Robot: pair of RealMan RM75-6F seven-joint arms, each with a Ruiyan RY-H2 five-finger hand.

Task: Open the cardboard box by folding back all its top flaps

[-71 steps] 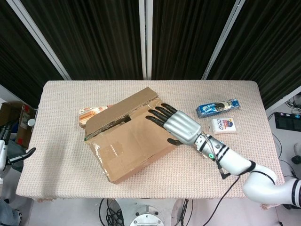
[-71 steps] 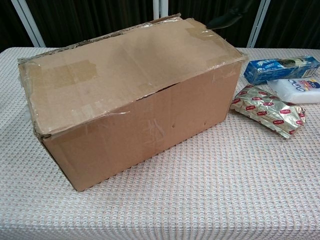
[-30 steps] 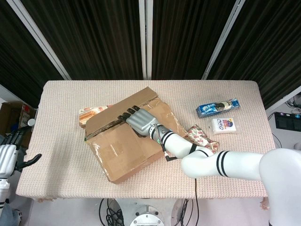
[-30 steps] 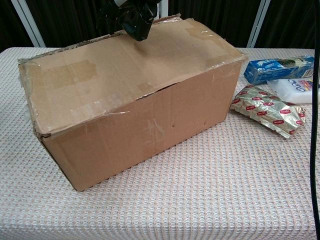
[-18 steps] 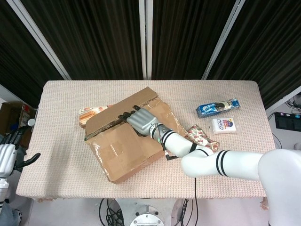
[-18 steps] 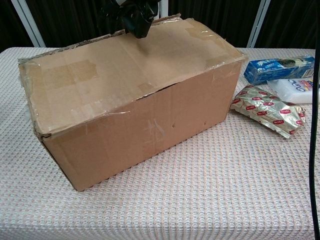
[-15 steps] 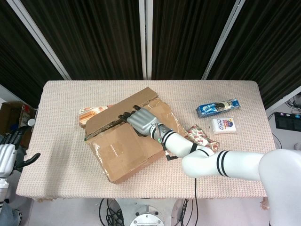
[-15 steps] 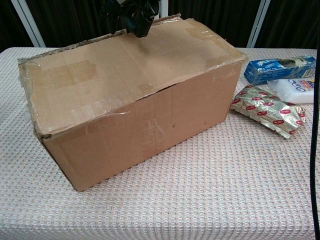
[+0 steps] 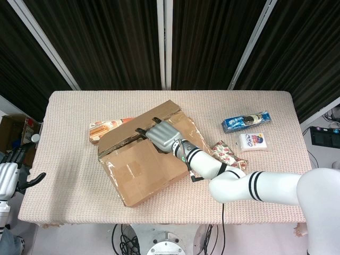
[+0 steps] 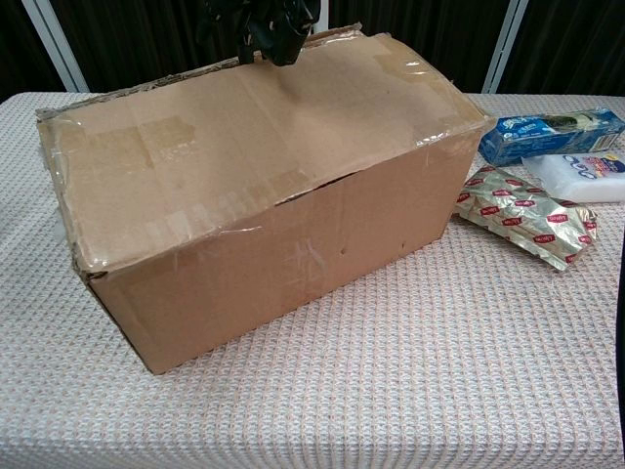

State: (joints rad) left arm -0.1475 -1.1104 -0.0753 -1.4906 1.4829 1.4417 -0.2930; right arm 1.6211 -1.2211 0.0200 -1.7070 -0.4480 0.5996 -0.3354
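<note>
Diagonally, cardboard box (image 9: pixel 150 159), long axis near-left to far-right.

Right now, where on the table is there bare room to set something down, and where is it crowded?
Bare cloth lies along the near table edge in front of the cardboard box, and across the far strip behind it. It is crowded to the box's right: the foil snack pack, blue packet and white pack cluster there. An orange packet sits at the box's far-left corner.

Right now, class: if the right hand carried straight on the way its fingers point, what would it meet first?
Probably the far top flap of the cardboard box; the right hand already reaches into that seam, though depth is unclear.
</note>
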